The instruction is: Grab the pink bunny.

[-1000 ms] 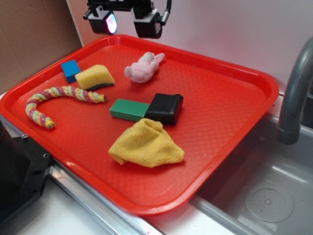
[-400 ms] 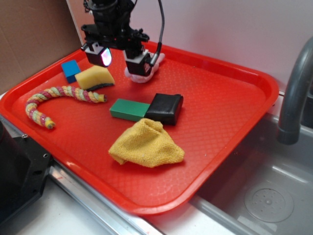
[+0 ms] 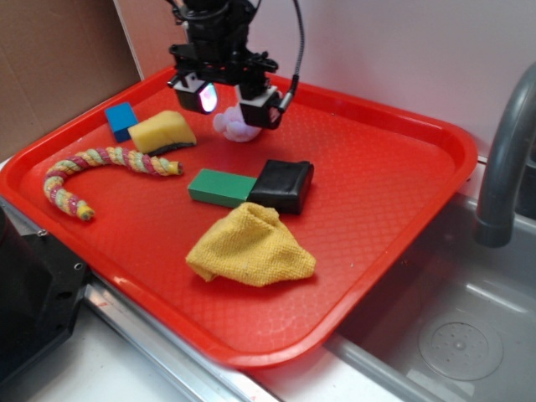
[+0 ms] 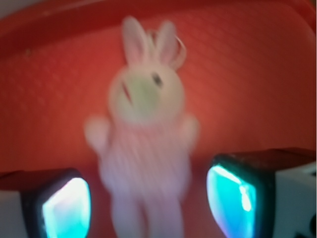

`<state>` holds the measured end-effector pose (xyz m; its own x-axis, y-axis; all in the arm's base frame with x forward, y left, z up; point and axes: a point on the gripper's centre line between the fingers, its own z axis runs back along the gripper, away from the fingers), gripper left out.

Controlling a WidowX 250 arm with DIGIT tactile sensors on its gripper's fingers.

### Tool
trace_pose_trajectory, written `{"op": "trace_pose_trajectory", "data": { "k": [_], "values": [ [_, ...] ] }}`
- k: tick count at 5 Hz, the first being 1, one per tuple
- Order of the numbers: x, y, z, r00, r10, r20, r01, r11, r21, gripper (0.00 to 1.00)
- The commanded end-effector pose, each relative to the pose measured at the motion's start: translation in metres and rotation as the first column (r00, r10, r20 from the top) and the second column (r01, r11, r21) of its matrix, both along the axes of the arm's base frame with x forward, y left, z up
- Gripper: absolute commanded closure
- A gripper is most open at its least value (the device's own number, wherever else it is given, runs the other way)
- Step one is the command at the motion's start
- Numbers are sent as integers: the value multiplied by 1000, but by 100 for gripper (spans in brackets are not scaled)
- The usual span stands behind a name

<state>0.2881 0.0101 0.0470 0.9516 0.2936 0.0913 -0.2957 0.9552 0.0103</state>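
Gripper (image 3: 224, 99) held open above the one pink bunny (image 4: 143, 144).
The bunny was seen lying between two spread fingers (image 4: 64, 208), at the far part of one red tray (image 3: 377, 201).

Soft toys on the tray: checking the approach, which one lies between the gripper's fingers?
The pink bunny, between the open gripper fingers; the striped rope toy lies apart.

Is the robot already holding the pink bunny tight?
No, in the wrist view the pink bunny lies on the red tray between the two fingers, which stand apart on either side without touching it.
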Motion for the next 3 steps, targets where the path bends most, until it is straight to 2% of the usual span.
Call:
{"op": "trace_pose_trajectory", "data": {
  "k": [1,2,3],
  "values": [
    [29,14,-5,1000,-14,10,14,999,32,0],
    [19,19,-15,1000,15,-25,-14,998,56,14],
    [7,21,-34,995,46,85,-52,996,74,100]
  ]
}}
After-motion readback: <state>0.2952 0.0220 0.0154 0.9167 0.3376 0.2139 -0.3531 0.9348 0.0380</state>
